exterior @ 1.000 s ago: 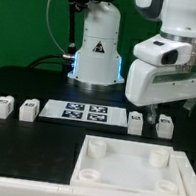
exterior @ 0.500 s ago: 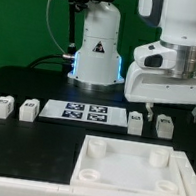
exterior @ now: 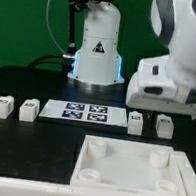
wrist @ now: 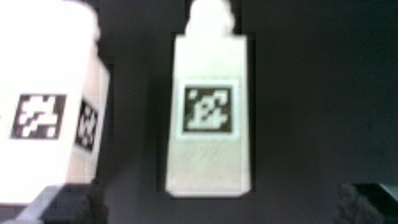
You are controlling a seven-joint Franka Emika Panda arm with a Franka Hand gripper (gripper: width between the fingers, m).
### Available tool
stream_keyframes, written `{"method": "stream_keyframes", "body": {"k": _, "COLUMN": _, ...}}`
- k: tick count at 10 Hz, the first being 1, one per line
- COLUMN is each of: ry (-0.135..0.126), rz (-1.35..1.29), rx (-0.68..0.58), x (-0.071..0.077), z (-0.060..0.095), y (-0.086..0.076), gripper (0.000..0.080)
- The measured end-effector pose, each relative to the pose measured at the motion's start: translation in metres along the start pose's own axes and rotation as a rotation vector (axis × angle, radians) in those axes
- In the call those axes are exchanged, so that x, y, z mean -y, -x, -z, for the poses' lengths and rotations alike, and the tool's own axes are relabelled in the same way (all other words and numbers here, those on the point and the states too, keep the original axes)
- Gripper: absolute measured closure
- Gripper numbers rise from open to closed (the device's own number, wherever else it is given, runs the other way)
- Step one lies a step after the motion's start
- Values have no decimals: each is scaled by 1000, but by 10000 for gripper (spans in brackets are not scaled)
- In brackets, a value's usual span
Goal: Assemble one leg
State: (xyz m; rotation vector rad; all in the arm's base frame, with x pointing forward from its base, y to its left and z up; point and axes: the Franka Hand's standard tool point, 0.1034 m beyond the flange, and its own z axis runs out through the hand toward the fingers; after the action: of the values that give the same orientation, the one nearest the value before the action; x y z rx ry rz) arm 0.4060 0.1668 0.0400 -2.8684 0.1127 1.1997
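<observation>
Beside the marker board (exterior: 86, 112), a chunky white leg (exterior: 135, 122) lies.

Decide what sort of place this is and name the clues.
Probably a robotics lab bench: a large white robot arm on a black table, a thin flat white marker board with black-and-white tags, and small white chunky plastic leg blocks carrying tags.

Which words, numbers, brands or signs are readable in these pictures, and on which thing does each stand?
No readable words, numbers or brands.
Only black-and-white square markers, patterns without letters: on the marker board and on each leg, and a triangular sign on the robot's base.
</observation>
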Motion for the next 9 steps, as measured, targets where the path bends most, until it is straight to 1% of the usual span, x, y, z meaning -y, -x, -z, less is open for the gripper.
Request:
{"method": "stream_keyframes", "body": {"k": 1, "ry": 3, "rz": 10, "rx": 70, "x": 0, "z": 0, "y": -4, "gripper": 150}}
{"method": "stream_keyframes", "body": {"k": 2, "ry": -3, "rz": 11, "rx": 51, "x": 2, "z": 1, "y": -9, "gripper": 150}}
{"method": "stream_keyframes", "body": {"k": 4, "ry": -1, "rz": 11, "rx": 52, "x": 2, "z": -1, "y": -8, "gripper": 150}}
{"method": "stream_keyframes", "body": {"k": 5, "ry": 4, "rz": 5, "rx": 59, "x": 2, "z": -11, "y": -6, "gripper": 150}}
{"method": "stream_keyframes", "body": {"k": 6, "ry": 8, "rz": 6, "rx": 53, "x": 2, "z": -26, "y": -5, "gripper": 150}}
{"method": "stream_keyframes", "body": {"k": 7, "ry": 11, "rz": 5, "rx": 51, "x": 1, "z": -36, "y": -4, "gripper": 150}}
{"method": "stream_keyframes", "body": {"k": 8, "ry": 12, "rz": 5, "rx": 54, "x": 1, "z": -39, "y": -4, "gripper": 150}}
{"method": "stream_keyframes", "body": {"k": 9, "ry": 12, "rz": 5, "rx": 52, "x": 1, "z": -38, "y": -4, "gripper": 150}}
